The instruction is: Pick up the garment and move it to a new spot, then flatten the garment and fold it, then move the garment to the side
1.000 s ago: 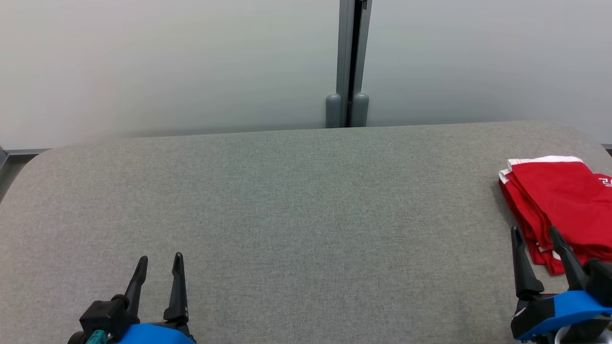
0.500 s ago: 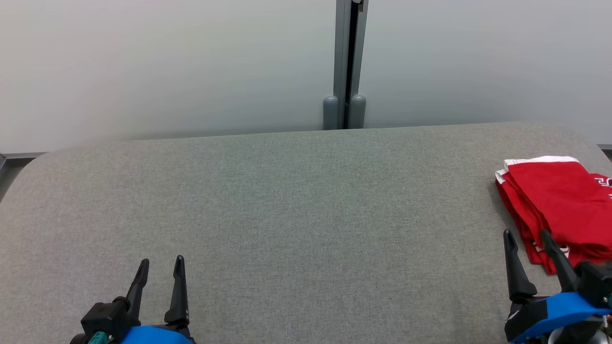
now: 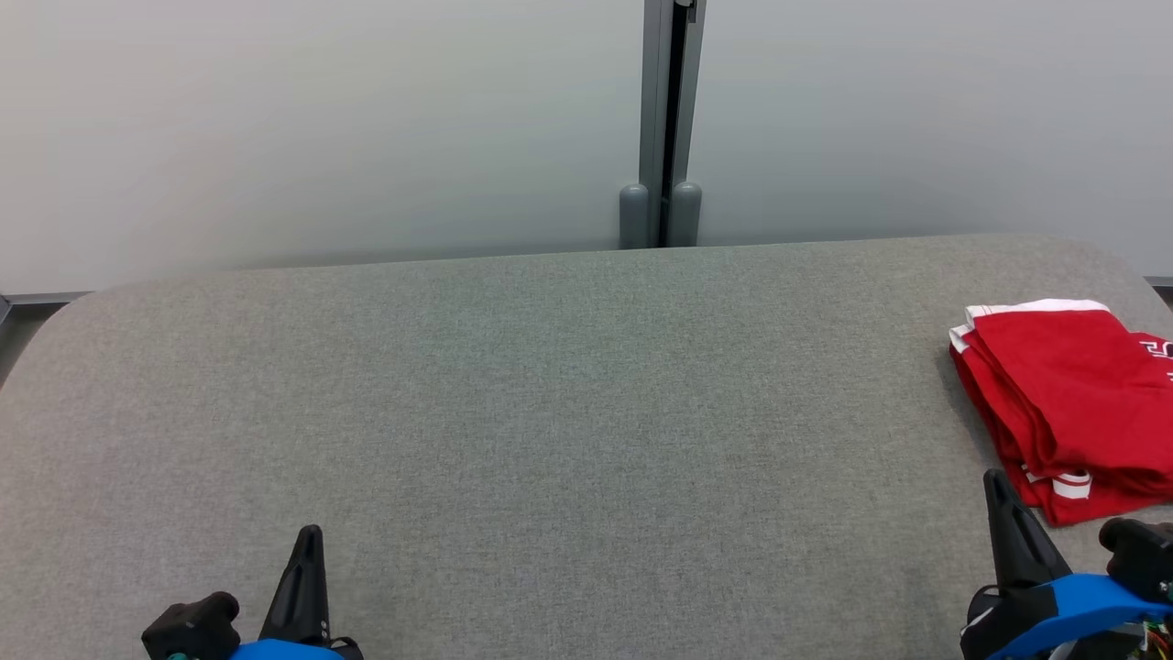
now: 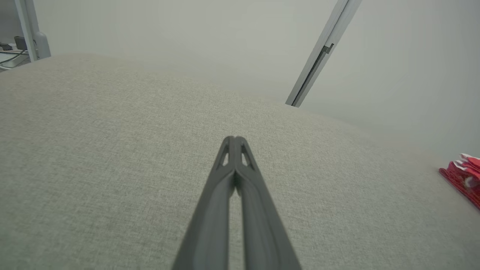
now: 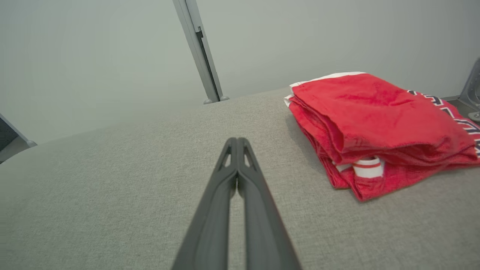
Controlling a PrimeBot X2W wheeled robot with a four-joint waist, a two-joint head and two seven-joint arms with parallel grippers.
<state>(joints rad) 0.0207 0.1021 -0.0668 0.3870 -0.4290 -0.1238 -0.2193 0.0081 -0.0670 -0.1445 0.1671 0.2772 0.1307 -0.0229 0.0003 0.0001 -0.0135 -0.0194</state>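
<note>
The garment (image 3: 1072, 394) is red with white trim and lies folded in several layers at the right end of the grey padded table (image 3: 568, 403). It also lies right of centre in the right wrist view, garment (image 5: 375, 123), and as a red sliver at the far right of the left wrist view, garment (image 4: 463, 178). My right gripper (image 3: 999, 490) sits at the lower right, just short of the garment's near corner, shut and empty. In its own view the right gripper (image 5: 237, 140) shows both fingers pressed together. My left gripper (image 3: 310, 536) rests at the lower left, shut on nothing, as the left gripper (image 4: 234, 139) confirms.
A pale wall with a grey vertical post (image 3: 667, 119) stands behind the table. The table's rounded far edge runs just below it. Some cables and a grey post foot (image 4: 22, 45) lie past the table's left end.
Both grippers have shut and drawn back toward the bottom edge. The right gripper has pulled away from the garment's near corner. The garment has not moved.
</note>
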